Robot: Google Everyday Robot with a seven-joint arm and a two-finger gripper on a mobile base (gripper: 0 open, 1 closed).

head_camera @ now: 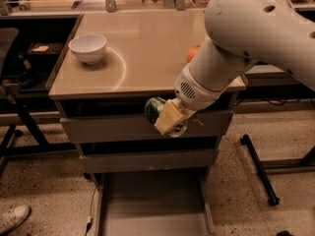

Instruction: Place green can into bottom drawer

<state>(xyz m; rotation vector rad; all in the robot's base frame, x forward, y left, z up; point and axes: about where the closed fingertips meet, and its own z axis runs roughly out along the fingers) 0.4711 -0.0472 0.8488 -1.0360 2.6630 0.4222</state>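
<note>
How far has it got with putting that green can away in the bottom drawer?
Done: the green can is off the tabletop, and the bottom drawer stands pulled open. In hand: the claw grips the can in the air, in front of the upper drawer fronts. Left: lower it into the open drawer and let go.

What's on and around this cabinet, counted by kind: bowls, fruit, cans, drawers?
Bowls: 1, the white bowl on the cabinet top.
Fruit: 1, the orange beside the arm.
Cans: 1, the green can, held by the claw in front of the top drawer.
Drawers: 3, the bottom drawer pulled out.
Total: 6.
</note>
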